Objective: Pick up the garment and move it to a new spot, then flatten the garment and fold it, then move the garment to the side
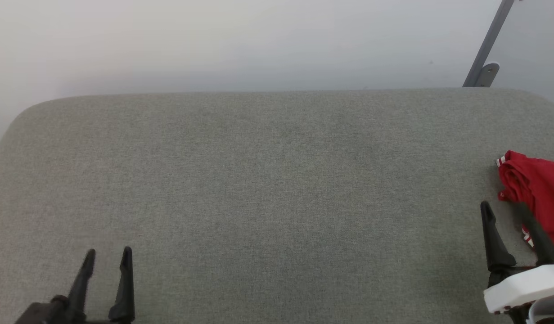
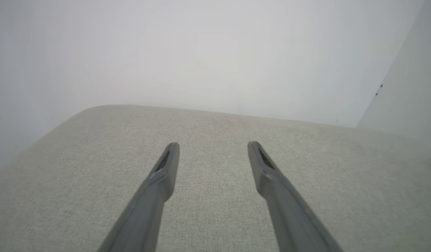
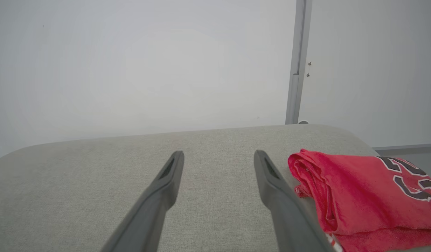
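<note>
1. At the right edge of the grey fabric-covered worktop (image 1: 277, 189) lies a red jersey shirt (image 1: 535, 189) (image 3: 359, 189), folded, with black white-outlined lettering and red-and-white striped trim.
2. The right end effector (image 1: 504, 208) (image 3: 219, 154) stands open and empty just beside the shirt, with one finger crossing the edge of the cloth in the head view.
3. The left end effector (image 1: 109, 250) (image 2: 212, 144), also open and empty, is over bare worktop at the lower left, well apart from the shirt.

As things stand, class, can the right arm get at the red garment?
Probably yes: the right fingers are open just beside the garment, with nothing lying between them.
</note>
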Motion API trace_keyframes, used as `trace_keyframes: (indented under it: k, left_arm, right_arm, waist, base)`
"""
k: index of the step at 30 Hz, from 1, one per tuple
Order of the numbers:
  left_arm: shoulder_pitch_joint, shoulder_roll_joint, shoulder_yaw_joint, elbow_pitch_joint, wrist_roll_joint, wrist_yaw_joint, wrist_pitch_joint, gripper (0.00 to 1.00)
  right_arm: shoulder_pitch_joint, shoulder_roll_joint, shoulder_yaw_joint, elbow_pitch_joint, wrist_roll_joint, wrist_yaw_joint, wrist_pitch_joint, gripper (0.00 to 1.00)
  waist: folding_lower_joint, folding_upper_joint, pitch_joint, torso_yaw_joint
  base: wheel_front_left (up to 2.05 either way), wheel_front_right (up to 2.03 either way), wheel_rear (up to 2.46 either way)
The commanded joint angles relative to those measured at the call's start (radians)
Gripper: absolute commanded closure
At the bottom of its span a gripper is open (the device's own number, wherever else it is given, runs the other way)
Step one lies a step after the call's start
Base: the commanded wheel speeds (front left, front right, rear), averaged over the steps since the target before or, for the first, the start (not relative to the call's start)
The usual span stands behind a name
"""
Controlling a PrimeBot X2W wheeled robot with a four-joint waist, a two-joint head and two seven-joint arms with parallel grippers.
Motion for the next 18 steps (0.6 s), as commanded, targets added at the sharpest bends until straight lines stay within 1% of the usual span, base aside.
trace_keyframes:
  k: [1,5,18]
  left_arm:
    - [0.001,-0.001,-0.001,0.002,-0.002,0.0,0.0,1.0]
    - [0.007,-0.021,-0.009,0.036,-0.014,0.0,0.005,1.0]
    - [-0.043,-0.034,-0.003,0.065,-0.242,0.001,0.061,1.0]
  right_arm:
    - [0.0,0.001,0.001,0.003,0.001,0.0,0.0,1.0]
    - [0.012,0.021,0.006,0.039,0.01,0.0,0.003,1.0]
    - [-0.017,0.045,0.002,0.068,0.226,0.0,0.035,1.0]
  waist:
    - [0.0,-0.0001,0.0,0.0]
    - [0.0,-0.0001,0.0,0.0]
    - [0.0,-0.0001,-0.002,-0.005]
  base:
    - [0.0,0.0,0.0]
    - [0.0,0.0,0.0]
    - [0.0,0.0,0.0]
